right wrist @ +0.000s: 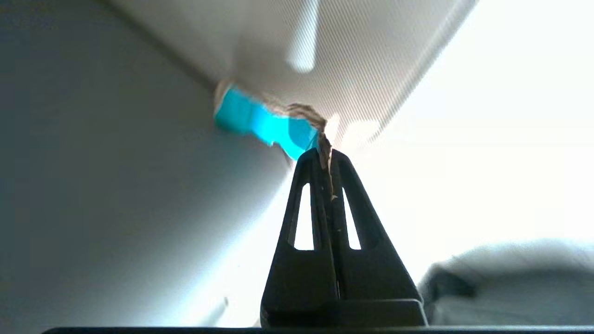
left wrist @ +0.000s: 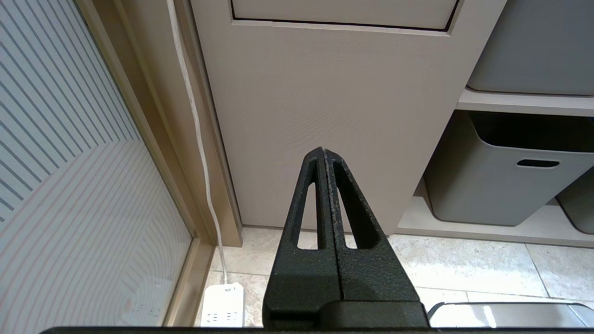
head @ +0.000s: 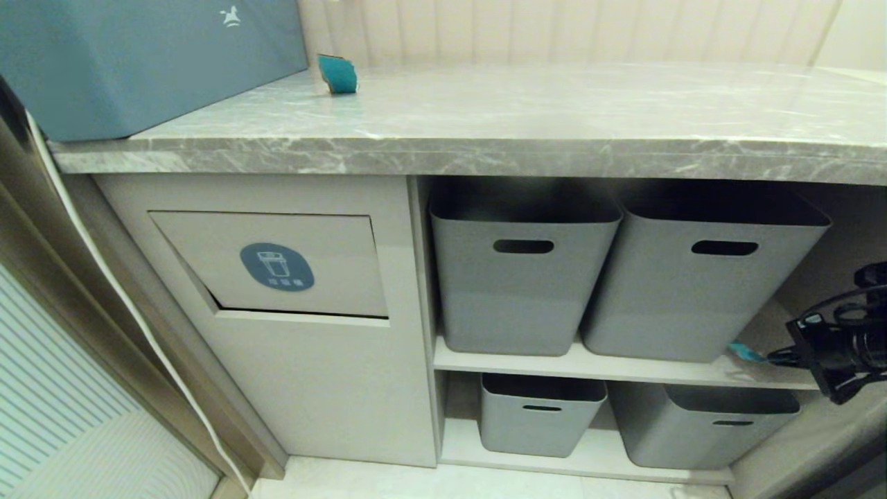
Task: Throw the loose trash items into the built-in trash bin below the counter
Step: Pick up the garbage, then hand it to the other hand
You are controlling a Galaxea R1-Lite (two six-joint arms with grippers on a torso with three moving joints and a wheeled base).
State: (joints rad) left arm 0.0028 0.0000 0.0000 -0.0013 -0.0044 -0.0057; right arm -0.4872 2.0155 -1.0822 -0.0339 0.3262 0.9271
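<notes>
The right gripper (right wrist: 325, 155) is clamped on a torn scrap of teal paper (right wrist: 260, 123), its brown ragged edge pinched between the fingertips, the blue part sticking out beyond them. In the head view this gripper (head: 769, 357) reaches in from the right edge, pointing steeply down, its tip at the upper shelf (head: 624, 367) just beside the right-hand grey tub (head: 700, 277). The left gripper (left wrist: 324, 155) hangs low with its fingers pressed together and nothing between them, pointing at the beige cabinet front near the tiled floor (left wrist: 464, 264). The built-in trash bin (head: 277, 267) lies well to the left of the working gripper, its flap bearing a round blue sticker with a white bin icon; the small writing under the icon is unreadable. On the counter (head: 554, 118) above, a second teal scrap (head: 337, 74) stands beside a blue-teal box (head: 138, 62) with a small white horse mark.
</notes>
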